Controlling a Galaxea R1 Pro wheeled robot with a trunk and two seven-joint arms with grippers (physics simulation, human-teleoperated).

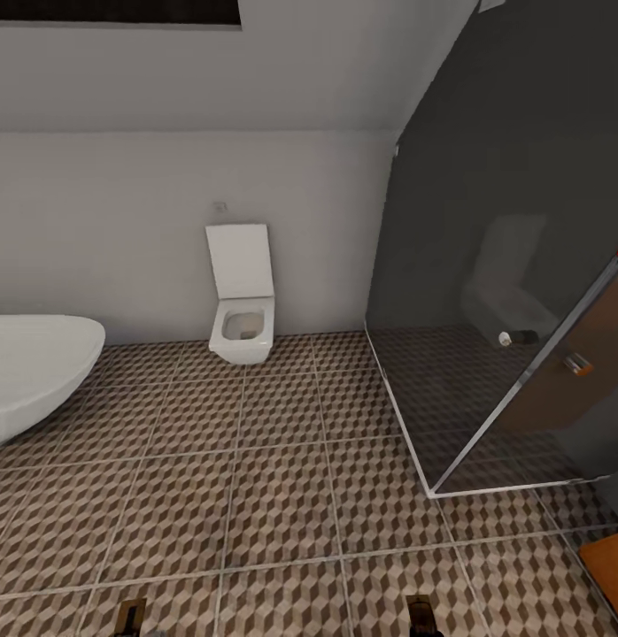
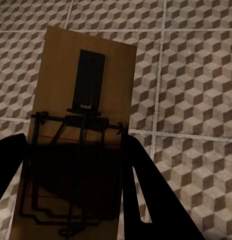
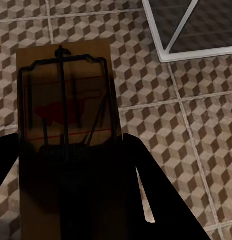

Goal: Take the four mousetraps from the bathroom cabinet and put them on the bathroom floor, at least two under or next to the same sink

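Observation:
In the left wrist view my left gripper [image 2: 71,172] is shut on a mousetrap [image 2: 88,60], a brown wooden board with dark wire parts, held above the cube-patterned bathroom floor [image 2: 195,75]. My right gripper [image 3: 68,167] is shut on a second mousetrap [image 3: 66,82] over the same tiles [image 3: 185,125]. In the head view the ends of both held mousetraps peek in at the lower edge, one at the left and one at the right. An orange-brown corner of the cabinet [image 1: 610,566] shows at the lower right. The bathroom sink is out of view.
A white toilet [image 1: 243,310] stands against the far wall. A white bathtub's rim [image 1: 34,372] juts in from the left. A glass shower enclosure [image 1: 504,354] with a white base edge fills the right side. Open tiled floor [image 1: 282,495] lies between them.

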